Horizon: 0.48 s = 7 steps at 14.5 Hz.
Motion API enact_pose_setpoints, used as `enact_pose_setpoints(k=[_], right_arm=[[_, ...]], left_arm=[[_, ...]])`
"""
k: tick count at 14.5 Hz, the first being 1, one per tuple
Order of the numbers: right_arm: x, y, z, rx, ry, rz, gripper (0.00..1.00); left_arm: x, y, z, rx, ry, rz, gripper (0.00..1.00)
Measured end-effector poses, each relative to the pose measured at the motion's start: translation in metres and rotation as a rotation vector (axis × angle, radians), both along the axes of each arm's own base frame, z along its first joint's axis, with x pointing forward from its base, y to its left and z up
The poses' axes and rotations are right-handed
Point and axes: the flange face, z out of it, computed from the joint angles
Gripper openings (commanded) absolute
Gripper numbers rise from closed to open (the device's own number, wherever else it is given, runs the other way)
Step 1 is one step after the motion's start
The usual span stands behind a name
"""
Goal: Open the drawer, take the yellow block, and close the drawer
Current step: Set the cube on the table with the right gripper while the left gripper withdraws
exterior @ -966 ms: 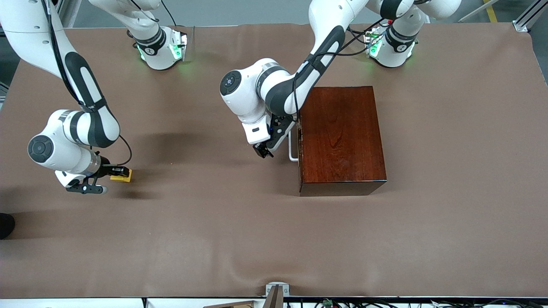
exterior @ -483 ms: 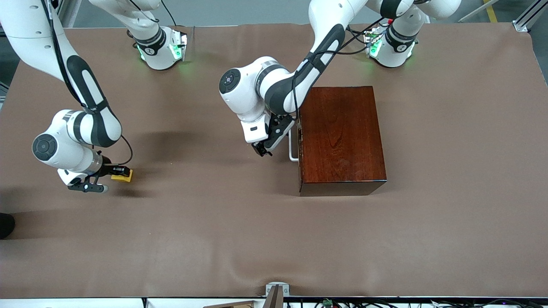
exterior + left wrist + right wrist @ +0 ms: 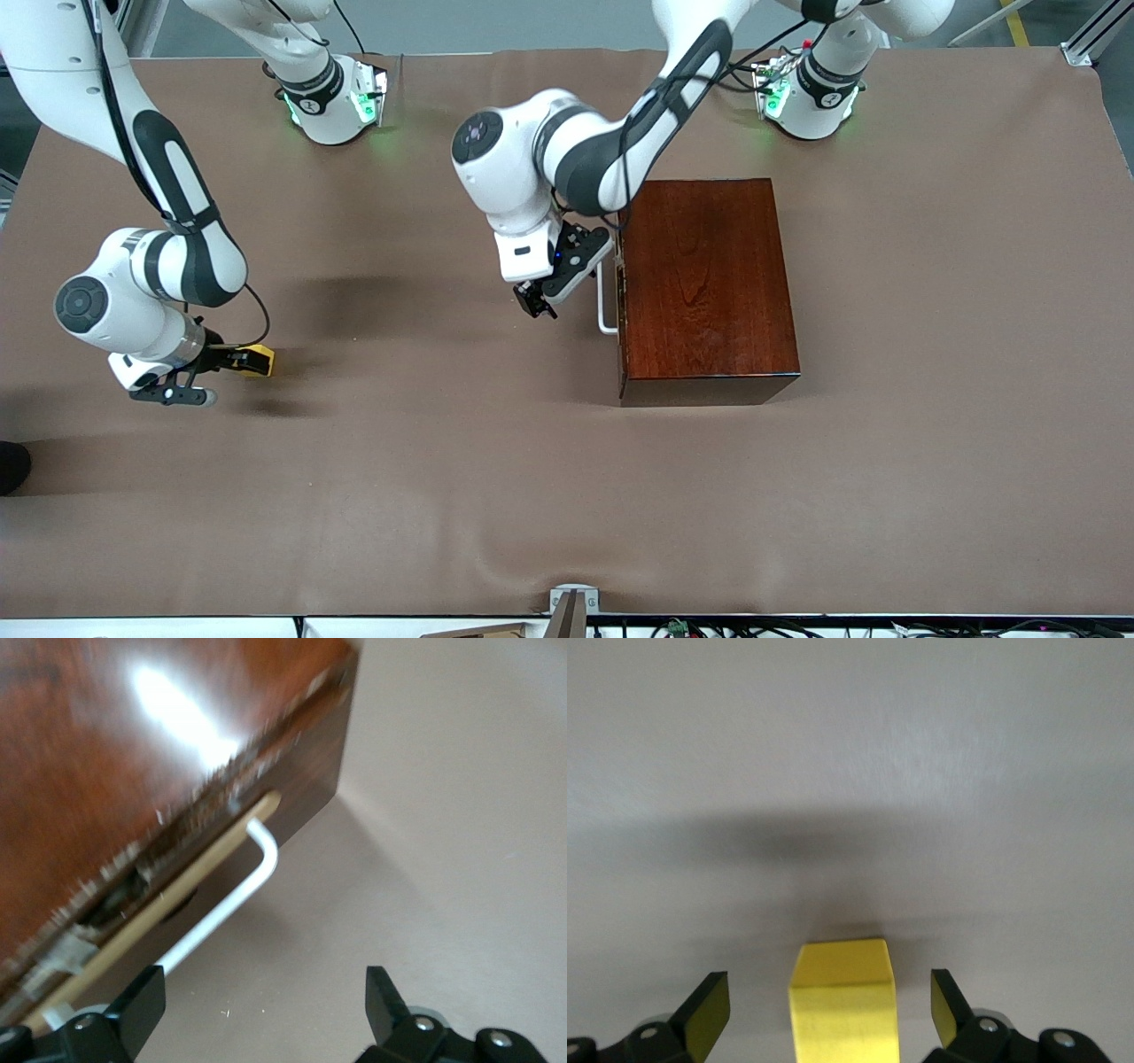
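The yellow block [image 3: 258, 360] sits on the brown table cover toward the right arm's end. My right gripper [image 3: 243, 360] is low around it and open. In the right wrist view the yellow block [image 3: 843, 1003] stands between the fingers of the right gripper [image 3: 829, 994] with a gap on each side. The reddish-brown box [image 3: 709, 283] has its drawer pushed in, white handle [image 3: 604, 301] facing the right arm's end. My left gripper [image 3: 535, 305] hovers open in front of that handle, holding nothing. The left wrist view shows the handle [image 3: 232, 905] off to one side of the left gripper [image 3: 264, 989].
Both arm bases [image 3: 332, 97] [image 3: 811, 93] stand along the table's edge farthest from the front camera. A metal bracket [image 3: 571, 607] sits at the nearest edge, mid-table. A dark object [image 3: 11, 465] pokes in at the right arm's end.
The right gripper has opened and let go of the yellow block, which now rests on the table. The left arm has risen and drawn slightly away from the front camera.
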Motion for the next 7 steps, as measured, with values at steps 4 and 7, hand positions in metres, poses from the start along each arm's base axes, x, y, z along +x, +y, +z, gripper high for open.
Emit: enact_pose_setpoints(k=[4,7], right_arm=[[0.02,0.006,0.054,0.01,0.018,0.013,1.0],[0.033,0.007,0.099,0.011,0.009,0.018,1.0]], left_arm=[[0.041,0.06,0.097,-0.034,-0.019,-0.094,1.0],[0.075,0.123,0.152,-0.038,-0.019,-0.172,1.0]])
